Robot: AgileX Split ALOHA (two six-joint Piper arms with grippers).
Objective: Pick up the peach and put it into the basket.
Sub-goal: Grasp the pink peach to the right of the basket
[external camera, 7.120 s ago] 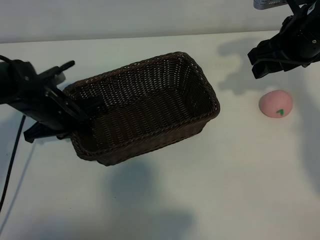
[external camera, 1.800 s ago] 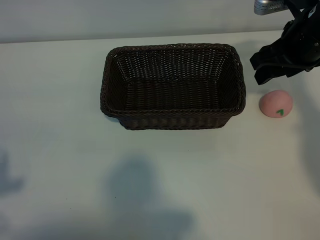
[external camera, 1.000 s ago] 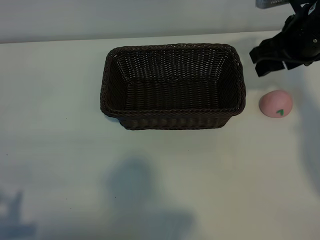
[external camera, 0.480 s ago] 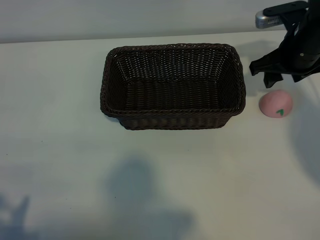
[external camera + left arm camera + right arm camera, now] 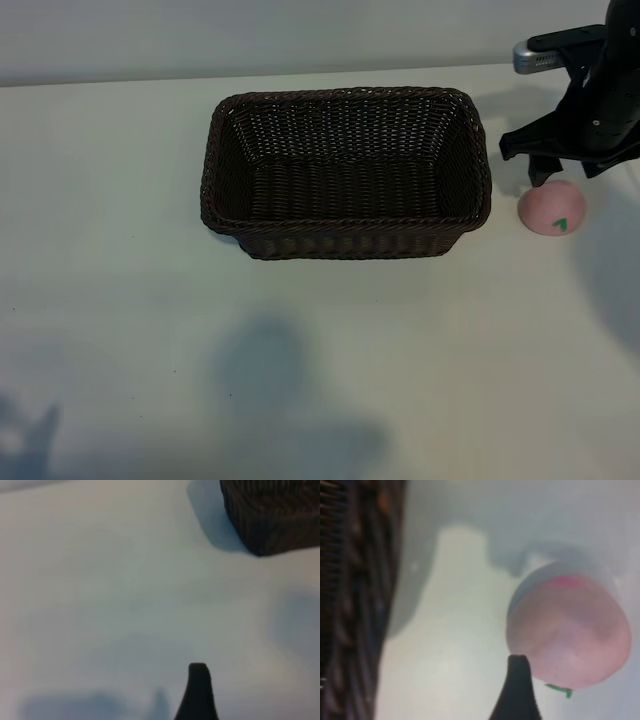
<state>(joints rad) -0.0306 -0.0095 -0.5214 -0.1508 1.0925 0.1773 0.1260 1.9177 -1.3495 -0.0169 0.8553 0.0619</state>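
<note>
Right gripper [image 5: 556, 168] sits at the far right of the exterior view, pointing down just above the peach [image 5: 551, 208], fingers spread wide, nothing held. One dark fingertip [image 5: 518, 690] shows in the right wrist view, right at the peach's [image 5: 569, 630] edge; cannot tell if it touches.

Peach lies on the white table [image 5: 320, 350], just beside the basket's [image 5: 346, 171] right end but apart from it, small green leaf mark facing the camera. Basket side wall [image 5: 350, 600] fills one side of the right wrist view, with a strip of table between it and the peach.

Basket stands upright mid-table near the back edge, long side across the view, dark brown weave.

Left gripper [image 5: 197, 692] is out of the exterior view; the left wrist view shows only one dark fingertip over bare table, with a basket corner [image 5: 272, 517] well apart from it. Its fingers stand wide, nothing between them.

Soft shadows lie on the table near the front edge.
</note>
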